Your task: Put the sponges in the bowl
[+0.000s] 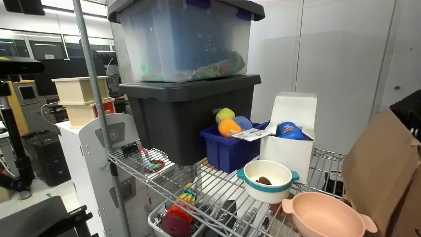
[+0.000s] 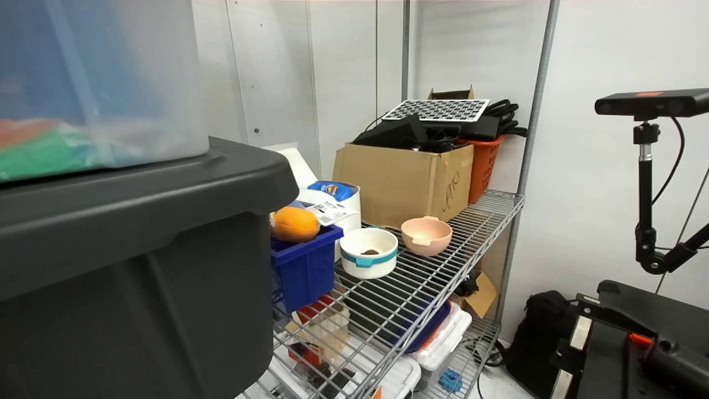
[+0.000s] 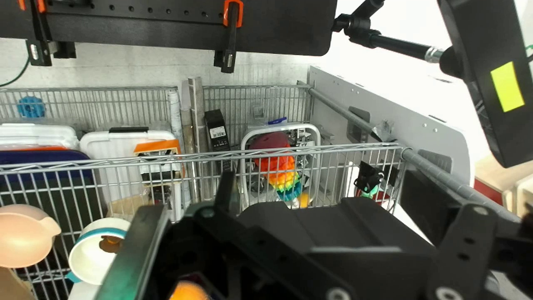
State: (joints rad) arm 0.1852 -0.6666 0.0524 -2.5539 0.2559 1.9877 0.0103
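The sponges, orange, yellow-green and blue with a white tag, rest on top of the blue bin. Their orange part shows in an exterior view too. Only a bit of orange sponge shows at the bottom of the wrist view, the rest hidden by my gripper. A white bowl with a teal band and handles holds a brown object. A pink bowl stands beside it; both bowls also show in the wrist view. My gripper is open, fingers wide apart and empty. It is out of view in both exterior views.
A dark grey tote with a clear bin on it stands beside the blue bin. A white box with a blue object and a cardboard box stand behind the bowls. The wire shelf has a raised front edge.
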